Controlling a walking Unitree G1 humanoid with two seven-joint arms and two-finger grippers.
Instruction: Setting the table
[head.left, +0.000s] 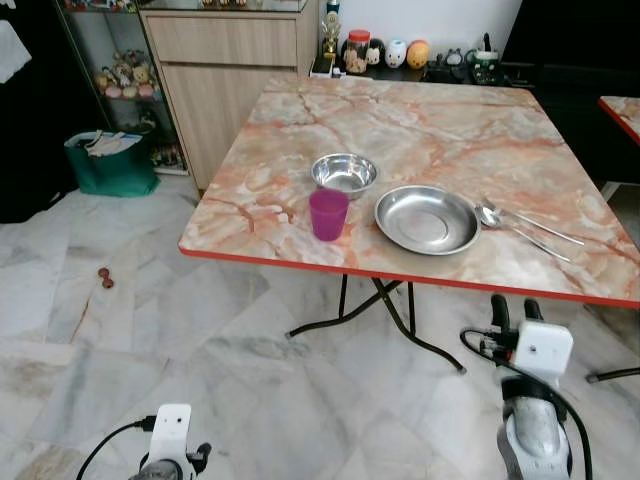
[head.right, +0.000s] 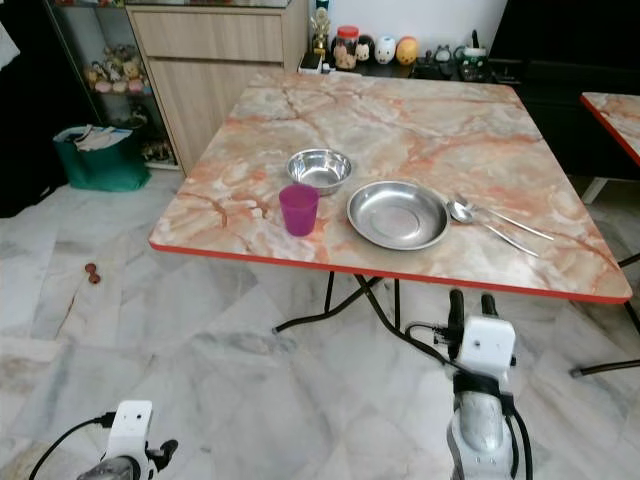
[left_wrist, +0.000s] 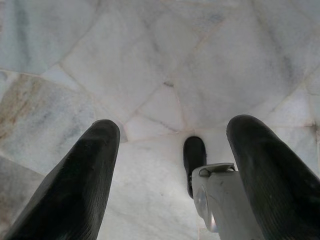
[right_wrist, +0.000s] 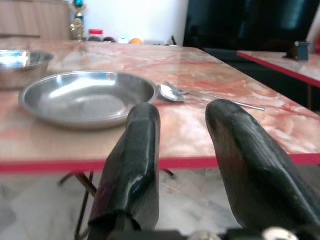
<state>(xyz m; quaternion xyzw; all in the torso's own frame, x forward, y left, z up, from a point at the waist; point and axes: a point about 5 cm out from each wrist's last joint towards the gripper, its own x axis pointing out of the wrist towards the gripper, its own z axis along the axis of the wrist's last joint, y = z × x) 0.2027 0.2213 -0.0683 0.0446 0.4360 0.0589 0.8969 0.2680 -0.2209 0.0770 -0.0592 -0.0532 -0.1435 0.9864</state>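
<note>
Plate (head.left: 427, 220), steel and shallow, lies near the table's (head.left: 440, 120) front edge, with a spoon (head.left: 489, 215) and a fork (head.left: 535, 226) just beside it toward the right edge, a bowl (head.left: 344, 173) and a purple cup (head.left: 328, 214) on its other side. The metal looks light, rigid and slick; I judge the plate's raised rim the best hold, the cutlery by its thin handles. The right gripper (right_wrist: 182, 165) is just in front of the front edge, a little above table height, fingers parted and empty. The left gripper (left_wrist: 175, 175) points at the floor, spread wide.
</note>
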